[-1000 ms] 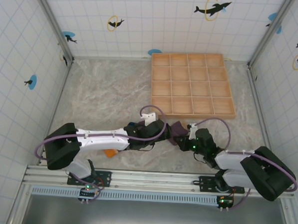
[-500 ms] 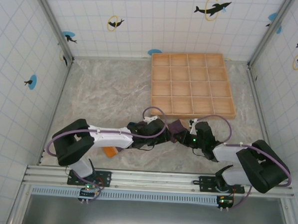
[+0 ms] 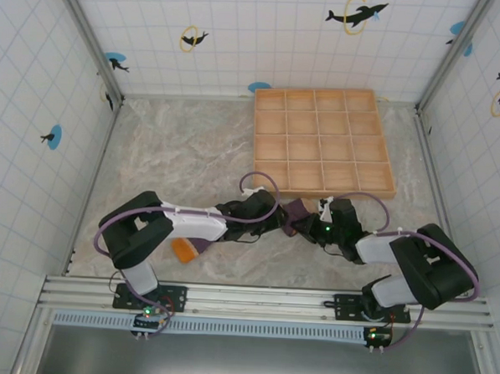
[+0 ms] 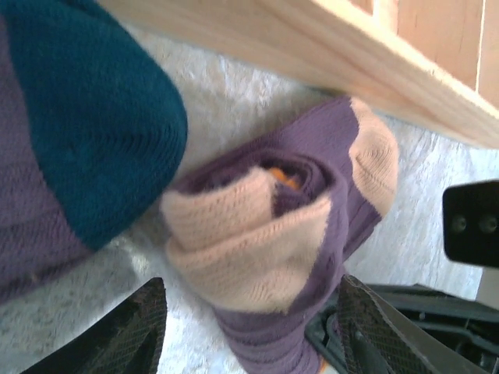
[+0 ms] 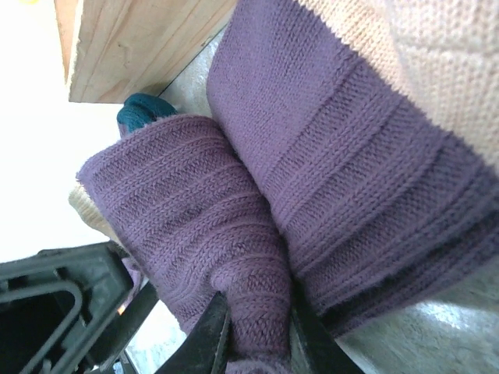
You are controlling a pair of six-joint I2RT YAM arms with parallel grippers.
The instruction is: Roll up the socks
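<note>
Two pincers are set at the purple sock roll (image 3: 294,216), lower centre: right pincer (image 5: 253,327) clenched on its fabric, likely anchoring it; left pincer (image 4: 249,335) spread astride it.

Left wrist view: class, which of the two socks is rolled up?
The purple sock with beige patches, curled on itself beside the wooden tray. The other sock is purple with a teal end and shows no roll.
</note>
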